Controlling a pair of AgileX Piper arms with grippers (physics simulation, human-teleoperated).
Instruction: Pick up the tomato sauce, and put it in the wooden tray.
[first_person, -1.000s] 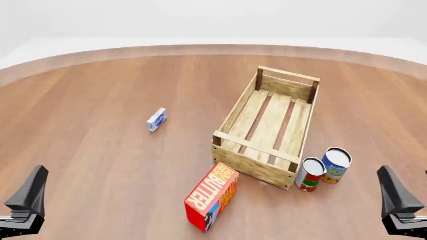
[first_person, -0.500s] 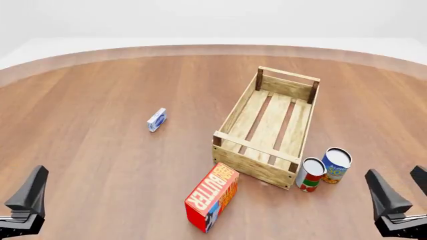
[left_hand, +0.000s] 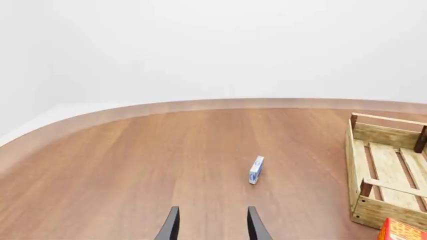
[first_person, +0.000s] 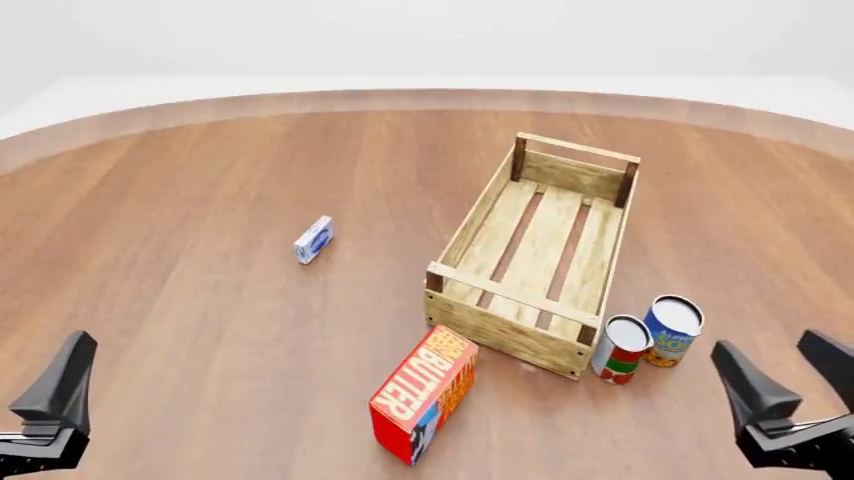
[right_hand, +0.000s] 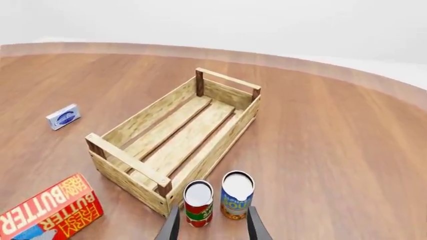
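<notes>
The tomato sauce (first_person: 621, 350) is a small can with a red, white and green label, upright on the table just off the near right corner of the wooden tray (first_person: 514, 335). In the right wrist view the tomato sauce (right_hand: 198, 204) stands just ahead of the left finger of my right gripper (right_hand: 212, 227), beside the wooden tray (right_hand: 143, 118). My right gripper (first_person: 787, 375) is open, low and to the right of the can, apart from it. At the near left, far from the cans, my left gripper (first_person: 54, 400) hangs; the left wrist view shows this gripper (left_hand: 211, 229) open and holding nothing.
A blue-and-yellow can (first_person: 671, 331) touches or nearly touches the tomato sauce on its right. A red-orange butter box (first_person: 424, 393) lies in front of the tray's near left corner. A small blue-and-white box (first_person: 314, 239) stands left of the tray.
My right gripper has shifted left toward the cans and turned, so both its fingers now show. The left arm and all the objects have stayed put.
</notes>
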